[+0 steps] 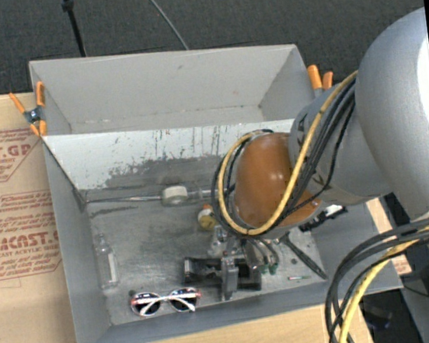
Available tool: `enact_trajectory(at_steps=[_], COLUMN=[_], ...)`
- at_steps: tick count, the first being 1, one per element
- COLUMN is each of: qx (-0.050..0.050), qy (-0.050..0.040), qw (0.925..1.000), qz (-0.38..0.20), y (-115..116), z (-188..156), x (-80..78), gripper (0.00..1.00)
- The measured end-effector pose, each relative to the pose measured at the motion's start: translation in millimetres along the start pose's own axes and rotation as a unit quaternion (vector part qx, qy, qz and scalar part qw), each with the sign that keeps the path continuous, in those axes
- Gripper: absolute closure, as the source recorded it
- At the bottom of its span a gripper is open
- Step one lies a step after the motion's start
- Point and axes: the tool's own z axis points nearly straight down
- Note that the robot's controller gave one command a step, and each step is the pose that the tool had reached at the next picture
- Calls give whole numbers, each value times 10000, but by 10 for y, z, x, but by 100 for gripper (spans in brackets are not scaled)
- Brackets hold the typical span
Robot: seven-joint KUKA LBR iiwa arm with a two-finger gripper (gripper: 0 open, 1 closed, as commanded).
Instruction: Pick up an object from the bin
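Black blocky object lies on the floor of the bin, toward its near wall. The gripper hangs low at the object's right end, perhaps touching it; whether it is apart or together I cannot tell. White-framed sunglasses lie just left and nearer, a clear bottle far left.

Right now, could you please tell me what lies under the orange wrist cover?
A black object juts out below the wrist cover, near the sunglasses; a brass piece shows at its left. The rest beneath is hidden.
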Motion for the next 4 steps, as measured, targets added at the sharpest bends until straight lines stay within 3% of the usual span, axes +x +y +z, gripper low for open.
enact_trajectory(at_steps=[1,2,3,4], qx=[-1,26,27,21], qy=[0,128,111,88], qw=[10000,9996,9997,9997], qz=[1,232,237,222], y=[0,-69,-8,3], z=[0,-476,-1086,-1223], x=[0,112,56,48], gripper=[100,100,100,100])
